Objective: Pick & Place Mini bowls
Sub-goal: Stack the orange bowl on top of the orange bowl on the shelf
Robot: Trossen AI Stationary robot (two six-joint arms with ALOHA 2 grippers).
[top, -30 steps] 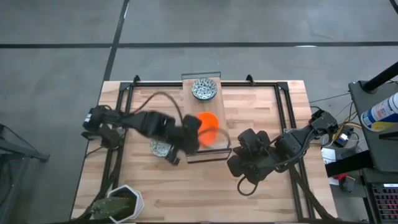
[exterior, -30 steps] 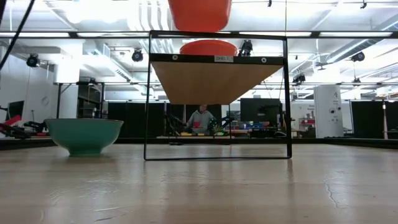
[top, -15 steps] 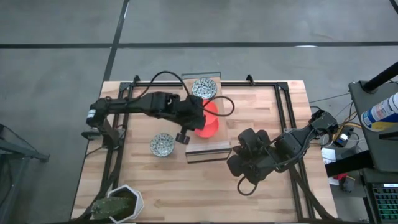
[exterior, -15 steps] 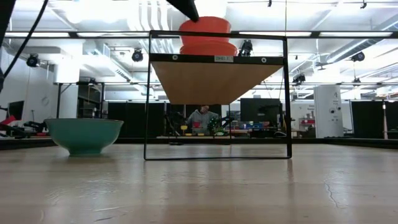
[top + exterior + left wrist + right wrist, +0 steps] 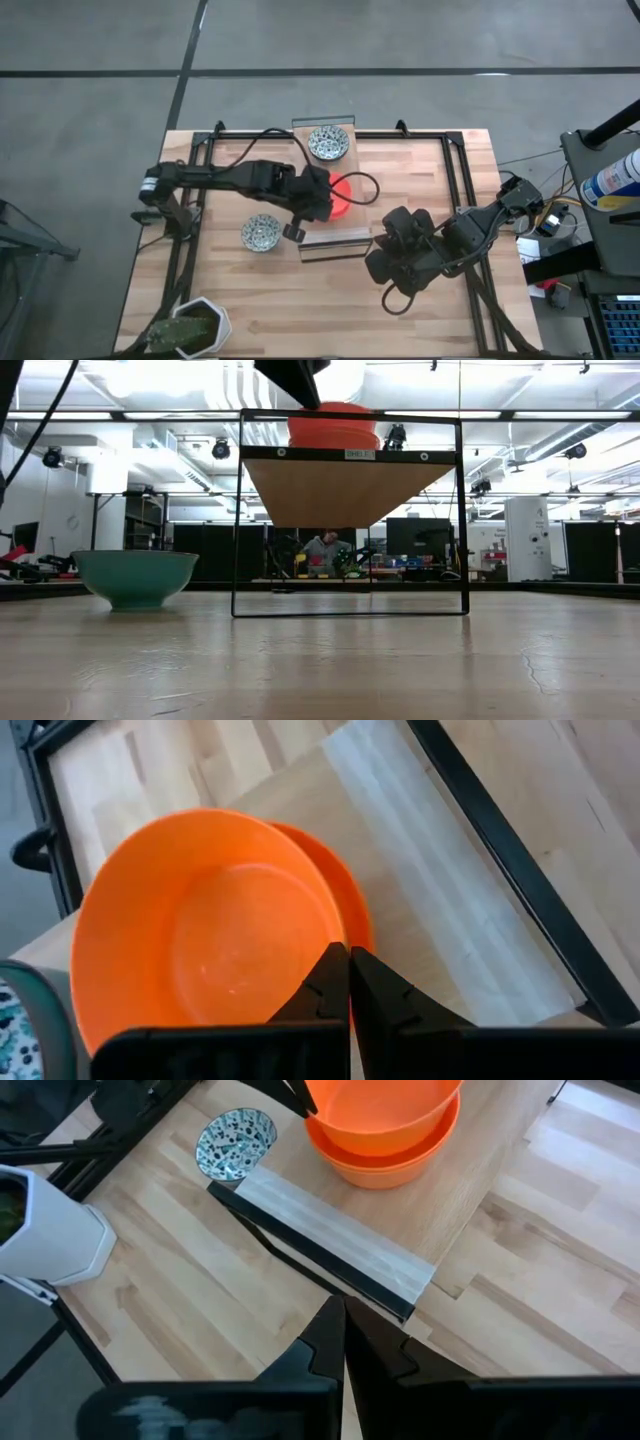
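The left gripper (image 5: pixel 318 196) sits in the middle of the high view, pinching the rim of the top orange bowl (image 5: pixel 210 925). That bowl is nested in another orange bowl (image 5: pixel 395 1168) on the raised wooden shelf (image 5: pixel 350 165). I think this is the putting-down step. Next, the fingers need to let go and lift straight up.

The right gripper (image 5: pixel 395 262) waits at the lower right, fingers pressed together and empty. One blue bowl (image 5: pixel 328 143) is on the shelf, another blue bowl (image 5: pixel 261 233) on the wooden table (image 5: pixel 420 310). The low view shows a big room behind.
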